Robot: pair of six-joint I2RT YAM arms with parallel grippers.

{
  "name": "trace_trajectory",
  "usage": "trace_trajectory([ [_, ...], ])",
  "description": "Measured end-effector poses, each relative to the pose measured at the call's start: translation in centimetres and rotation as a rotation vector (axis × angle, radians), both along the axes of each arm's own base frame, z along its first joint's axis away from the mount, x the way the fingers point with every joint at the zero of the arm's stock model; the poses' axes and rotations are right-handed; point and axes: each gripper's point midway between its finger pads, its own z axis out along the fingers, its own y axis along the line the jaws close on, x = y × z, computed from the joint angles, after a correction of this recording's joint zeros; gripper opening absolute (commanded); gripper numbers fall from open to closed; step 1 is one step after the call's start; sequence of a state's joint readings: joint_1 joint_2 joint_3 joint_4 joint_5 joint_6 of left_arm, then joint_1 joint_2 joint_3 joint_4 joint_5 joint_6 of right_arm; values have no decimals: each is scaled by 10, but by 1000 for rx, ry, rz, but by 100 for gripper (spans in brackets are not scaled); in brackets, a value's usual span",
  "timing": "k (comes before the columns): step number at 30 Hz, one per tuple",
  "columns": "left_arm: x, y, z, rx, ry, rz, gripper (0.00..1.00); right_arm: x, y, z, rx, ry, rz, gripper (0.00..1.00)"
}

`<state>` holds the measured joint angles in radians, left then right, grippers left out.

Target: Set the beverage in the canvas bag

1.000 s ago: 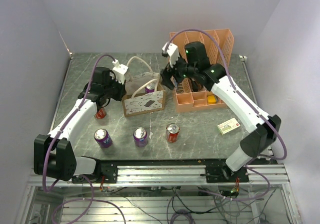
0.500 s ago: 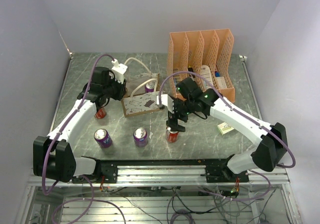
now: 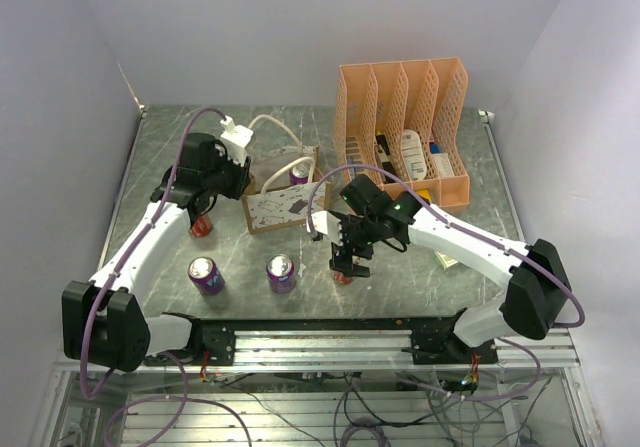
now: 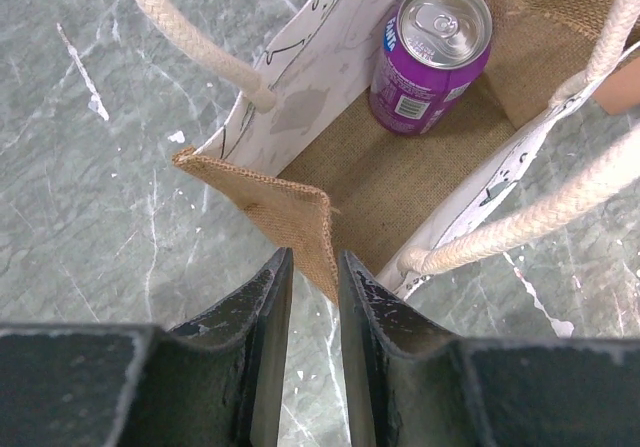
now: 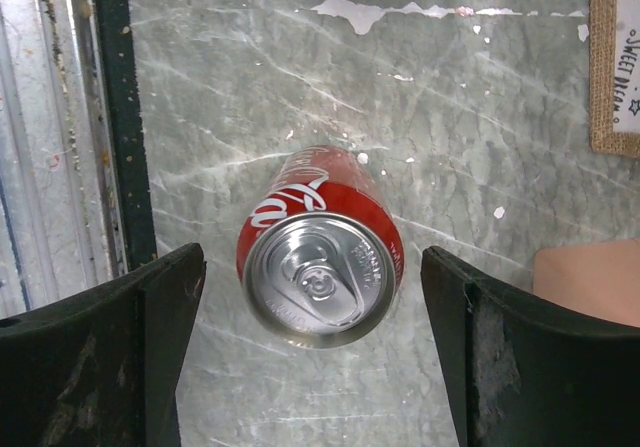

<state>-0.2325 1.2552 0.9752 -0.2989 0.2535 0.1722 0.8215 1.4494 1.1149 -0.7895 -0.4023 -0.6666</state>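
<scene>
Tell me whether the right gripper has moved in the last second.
Yes. The right gripper has swung from beside the orange file organizer toward the near table edge and now hovers, open, over the red can.

three purple cans [image 3: 204, 272], two red cans [image 5: 320, 257]

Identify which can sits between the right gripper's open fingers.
The red can near the front edge, centred between the right gripper's spread fingers. The other red can stands far left; the rest are purple.

Right gripper [image 5: 312, 267] wide, left gripper [image 4: 314, 259] narrow
</scene>
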Motion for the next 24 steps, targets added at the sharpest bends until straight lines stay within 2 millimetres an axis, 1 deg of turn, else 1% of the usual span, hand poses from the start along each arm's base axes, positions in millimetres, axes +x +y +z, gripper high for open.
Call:
trace_trajectory([
  [2,0,0,0,3,-2,-1,36,3,0,-4,-6,-9,-6,79],
  [7,0,1,0,5,-3,0,36,4,-1,-11,-11,-19,-11,78],
  [9,0,1,0,5,-3,0,36,4,-2,-14,-16,-19,-11,76],
  [13,0,1,0,5,-2,1,36,4,-5,-20,-26,-22,-13,62],
  [18,0,1,0,7,-3,1,36,6,-4,-20,-22,-30,-21,47],
  [21,1,1,0,10,-5,2,36,8,-4,-18,-27,-33,-32,44],
  [24,1,2,0,13,-7,1,37,13,-4,-10,-26,-48,-50,43],
])
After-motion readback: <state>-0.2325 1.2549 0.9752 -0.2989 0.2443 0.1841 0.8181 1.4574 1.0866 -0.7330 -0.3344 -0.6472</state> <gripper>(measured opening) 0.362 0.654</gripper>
